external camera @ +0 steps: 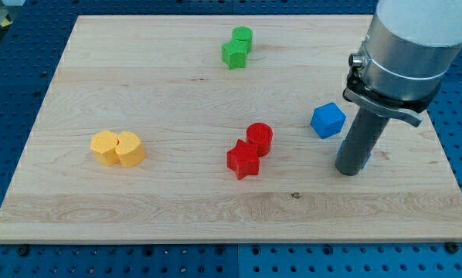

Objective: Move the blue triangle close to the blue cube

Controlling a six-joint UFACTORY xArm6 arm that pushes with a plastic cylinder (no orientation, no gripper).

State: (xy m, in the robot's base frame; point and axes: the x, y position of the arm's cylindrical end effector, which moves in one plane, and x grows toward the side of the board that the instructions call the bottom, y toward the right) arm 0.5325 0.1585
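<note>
The blue cube (pixel 327 120) lies on the wooden board (pixel 177 193) at the view's right of centre. My tip (pixel 351 171) rests on the board just below and to the right of the blue cube, a small gap apart from it. Only edges of the blue triangle show; the rod hides most of it.
A red star (pixel 243 160) touches a red cylinder (pixel 259 138) near the centre. Two yellow blocks (pixel 117 148) sit together at the left. A green star-like block (pixel 234 54) and a green cylinder (pixel 242 37) sit together at the top. The arm body covers the top right corner.
</note>
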